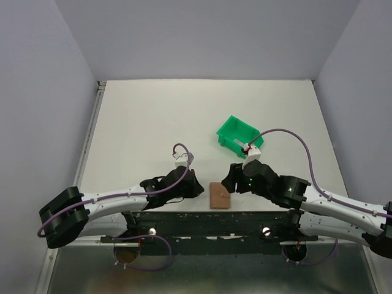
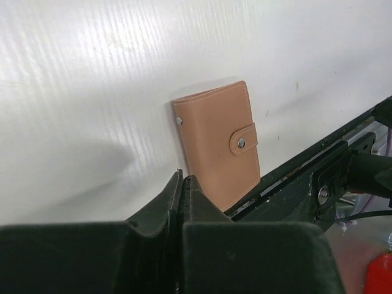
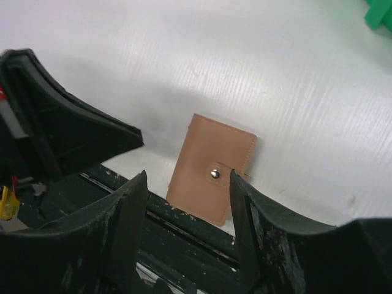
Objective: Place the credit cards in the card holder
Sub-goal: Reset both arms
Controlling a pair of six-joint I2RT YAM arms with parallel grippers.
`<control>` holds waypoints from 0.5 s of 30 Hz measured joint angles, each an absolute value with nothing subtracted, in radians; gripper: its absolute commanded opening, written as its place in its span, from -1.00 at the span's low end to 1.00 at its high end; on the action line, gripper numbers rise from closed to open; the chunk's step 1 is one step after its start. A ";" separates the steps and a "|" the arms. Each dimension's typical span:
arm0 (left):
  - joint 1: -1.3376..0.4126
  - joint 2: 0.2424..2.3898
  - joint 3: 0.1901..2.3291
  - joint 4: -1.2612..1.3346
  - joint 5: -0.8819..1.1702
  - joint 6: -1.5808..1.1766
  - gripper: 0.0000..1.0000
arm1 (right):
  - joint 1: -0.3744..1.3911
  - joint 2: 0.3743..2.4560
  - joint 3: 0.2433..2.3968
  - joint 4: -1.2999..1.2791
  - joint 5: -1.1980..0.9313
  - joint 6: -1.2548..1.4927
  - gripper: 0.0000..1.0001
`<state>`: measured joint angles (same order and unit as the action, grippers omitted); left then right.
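**Site.** The white worktop [image 1: 184, 110] carries two things. A green bin [image 1: 240, 133] stands beyond the card holder and to its right, well apart from it. A dark rail [image 1: 214, 217] runs along the near edge, directly in front of the holder.

**Arms.** Both arms reach in low from the sides, one on each side of the holder.
- The right pincer [image 3: 188, 176] is just right of the holder. Its jaws stand apart and grip nothing; the holder shows on the worktop beyond the gap.
- The left pincer [image 2: 184, 177] is just left of the holder. Its jaws are pressed together and hold nothing.

**Task item.** The card holder [image 1: 219, 196] lies flat between the two pincers.
- Its near short end is at or against the rail.
- It is folded shut, with the snap tab [image 2: 243, 139] fastened over the face that points up.
- The long axis runs from the rail toward the far side of the worktop, slightly skewed.
- The tab wraps over the long edge facing the right pincer, so the fold appears to face the left pincer.

**Credit cards.** None show in any view. Whether they are already inside the shut holder cannot be told.

**Assessment of the step.** With open jaws beside a fastened holder, the right pincer is either arriving or letting go.

If cards are outstanding, the holder must first be opened:
- Pin the body with the closed left pincer near the fold.
- Lift the tab from the right.
- Approach from the far or side edges, since the rail blocks the near end.
- Keep the pressure light; a thin, flat holder is likely to slide.
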<state>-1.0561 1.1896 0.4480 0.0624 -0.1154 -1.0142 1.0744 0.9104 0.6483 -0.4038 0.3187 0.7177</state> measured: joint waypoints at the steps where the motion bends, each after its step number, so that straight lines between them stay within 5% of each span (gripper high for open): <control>1: -1.056 1.158 0.452 0.037 -0.129 -1.012 -0.60 | 1.075 0.890 0.645 -0.422 0.317 0.720 0.35; 7: -1.056 0.941 0.455 -0.154 -0.232 -1.005 0.11 | 1.075 0.748 0.600 -0.530 0.311 0.752 0.63; 11: -1.056 0.846 0.455 -0.265 -0.282 -1.008 0.54 | 1.075 0.706 0.590 -0.609 0.324 0.779 1.00; 15: -1.056 0.766 0.456 -0.362 -0.321 -1.019 0.82 | 1.075 0.704 0.590 -0.690 0.350 0.813 1.00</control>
